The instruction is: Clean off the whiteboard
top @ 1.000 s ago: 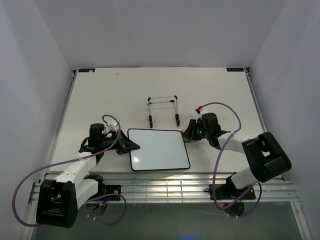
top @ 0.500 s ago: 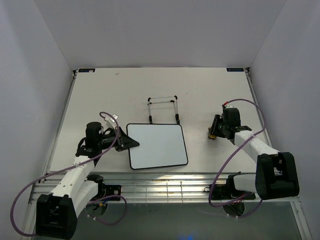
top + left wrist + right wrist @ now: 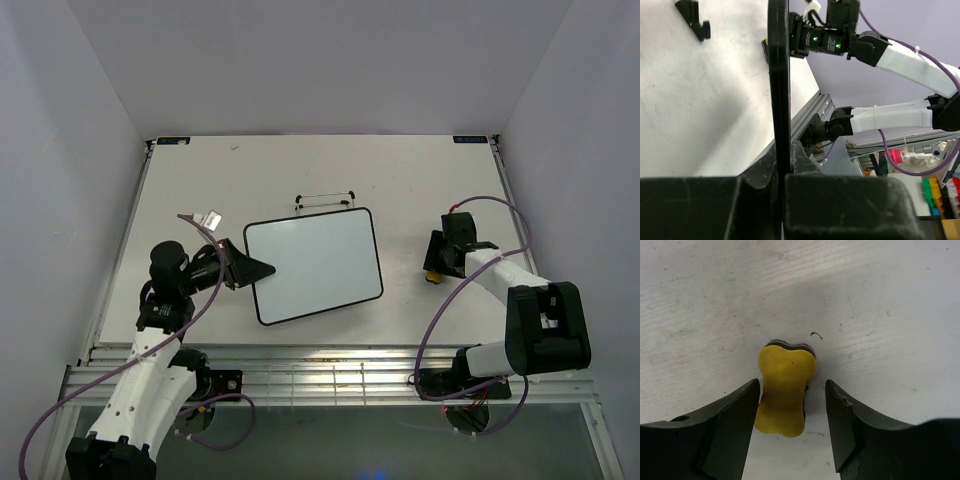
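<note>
The left pincer (image 3: pixel 257 268) is clamped on the left edge of the whiteboard (image 3: pixel 315 265), which is tilted over the middle of the counter (image 3: pixel 200 190) with a blank face, hiding most of the wire stand (image 3: pixel 325 197) behind it. The right pincer (image 3: pixel 792 386) stands wide, its fingers (image 3: pixel 735 415) either side of the yellow eraser (image 3: pixel 785 390) lying on the counter.

The top view looks steeply down from above and behind the robot, taking in the whole surface (image 3: pixel 200 180). The left wrist view sits close behind the left pincer (image 3: pixel 781 175) and faces along the whiteboard (image 3: pixel 779 75) edge toward the right arm (image 3: pixel 910 50), which the top view also shows. The right wrist view looks straight down from very near, past the right pincer (image 3: pixel 792 386), at the yellow eraser (image 3: pixel 785 395), which is tiny in the top view.
</note>
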